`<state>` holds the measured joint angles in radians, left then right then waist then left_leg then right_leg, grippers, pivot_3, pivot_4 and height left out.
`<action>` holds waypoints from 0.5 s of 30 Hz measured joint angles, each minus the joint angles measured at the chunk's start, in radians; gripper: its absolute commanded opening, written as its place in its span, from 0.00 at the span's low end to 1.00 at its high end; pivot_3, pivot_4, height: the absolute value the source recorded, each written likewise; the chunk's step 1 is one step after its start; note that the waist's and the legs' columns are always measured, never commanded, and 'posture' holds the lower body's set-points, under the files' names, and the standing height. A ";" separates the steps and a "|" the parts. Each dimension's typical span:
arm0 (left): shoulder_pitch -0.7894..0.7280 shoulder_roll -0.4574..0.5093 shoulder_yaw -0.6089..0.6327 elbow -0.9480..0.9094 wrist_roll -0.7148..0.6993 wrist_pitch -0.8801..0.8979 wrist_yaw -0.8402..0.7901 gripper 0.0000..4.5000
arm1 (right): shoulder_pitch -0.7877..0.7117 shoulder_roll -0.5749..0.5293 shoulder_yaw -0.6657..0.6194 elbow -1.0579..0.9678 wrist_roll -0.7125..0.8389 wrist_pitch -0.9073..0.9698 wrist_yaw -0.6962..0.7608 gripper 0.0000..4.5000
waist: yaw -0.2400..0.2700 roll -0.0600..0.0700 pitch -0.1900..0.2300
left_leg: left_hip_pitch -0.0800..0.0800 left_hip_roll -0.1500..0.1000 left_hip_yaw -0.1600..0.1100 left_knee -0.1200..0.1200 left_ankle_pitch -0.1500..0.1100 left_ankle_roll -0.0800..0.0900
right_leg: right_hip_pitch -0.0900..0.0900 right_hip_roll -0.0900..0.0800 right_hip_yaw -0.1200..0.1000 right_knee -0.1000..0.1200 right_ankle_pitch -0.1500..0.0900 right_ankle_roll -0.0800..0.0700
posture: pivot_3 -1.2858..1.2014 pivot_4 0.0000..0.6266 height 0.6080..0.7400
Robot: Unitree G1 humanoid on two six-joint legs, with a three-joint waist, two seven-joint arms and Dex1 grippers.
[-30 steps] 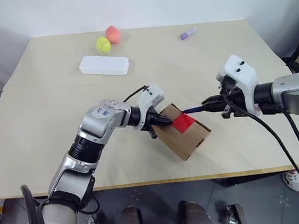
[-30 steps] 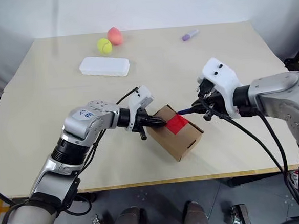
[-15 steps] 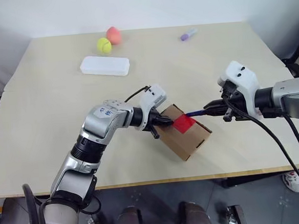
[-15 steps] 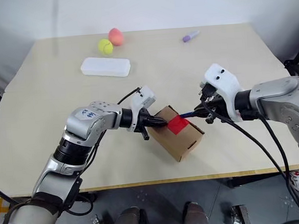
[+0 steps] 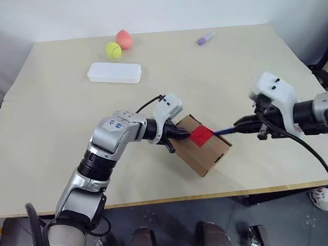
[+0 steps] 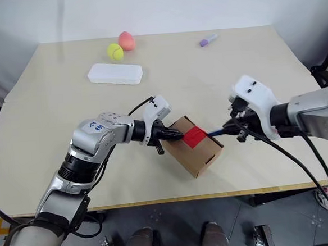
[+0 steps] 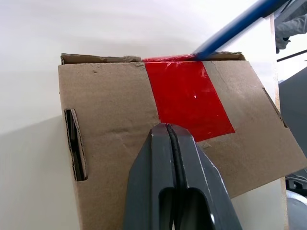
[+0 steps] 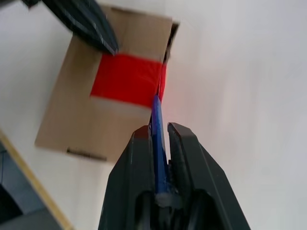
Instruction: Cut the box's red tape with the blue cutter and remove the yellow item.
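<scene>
Box (image 5: 202, 144) x1 w/ 1 red tape (image 5: 201, 135); left end effector (image 5: 182, 132) closed, right end effector (image 5: 238, 123) clamps blue cutter (image 5: 223, 131).

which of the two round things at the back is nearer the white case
The yellow-green tennis ball; the pink-orange peach sits just behind it, farther from the white case.

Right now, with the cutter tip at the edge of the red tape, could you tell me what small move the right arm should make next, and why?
Probably draw the cutter away from the box. The right pincer grips it with the tip at the tape's edge, the tape looks cut along the seam, and the shut left pincer presses on the box to steady it.
</scene>
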<state>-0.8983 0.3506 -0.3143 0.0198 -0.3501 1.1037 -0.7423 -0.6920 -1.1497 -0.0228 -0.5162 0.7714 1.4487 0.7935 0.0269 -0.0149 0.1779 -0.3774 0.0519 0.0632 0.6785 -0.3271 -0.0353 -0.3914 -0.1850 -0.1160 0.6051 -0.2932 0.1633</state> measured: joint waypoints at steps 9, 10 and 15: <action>-0.005 -0.005 0.000 0.017 -0.001 -0.004 -0.001 0.01 | 0.075 -0.051 -0.062 -0.011 0.016 -0.033 0.033 0.04 | 0.001 0.000 0.000 | 0.000 0.000 0.000 0.001 0.000 0.000 | 0.000 0.000 0.001 0.001 0.000 0.000 | 0.52 0.24 1.00; -0.005 -0.005 0.000 0.018 -0.001 -0.005 -0.001 0.01 | 0.079 -0.051 -0.093 -0.010 0.026 -0.035 0.038 0.04 | 0.001 0.000 0.000 | 0.000 0.000 0.000 0.002 0.000 0.000 | 0.000 0.000 0.001 0.001 0.000 0.000 | 0.52 0.24 1.00; -0.004 -0.005 -0.001 0.023 -0.001 -0.013 -0.002 0.01 | 0.085 -0.044 -0.245 0.017 0.059 -0.041 0.040 0.04 | 0.002 0.000 0.000 | 0.000 0.000 0.000 0.002 0.000 0.000 | 0.000 0.000 0.001 0.000 0.001 0.000 | 0.52 0.24 1.00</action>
<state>-0.9027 0.3457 -0.3155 0.0426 -0.3509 1.0907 -0.7443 -0.6066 -1.1941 -0.2680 -0.4993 0.8304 1.4076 0.8333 0.0285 -0.0148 0.1779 -0.3774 0.0519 0.0635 0.6803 -0.3274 -0.0350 -0.3911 -0.1851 -0.1153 0.6055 -0.2925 0.1633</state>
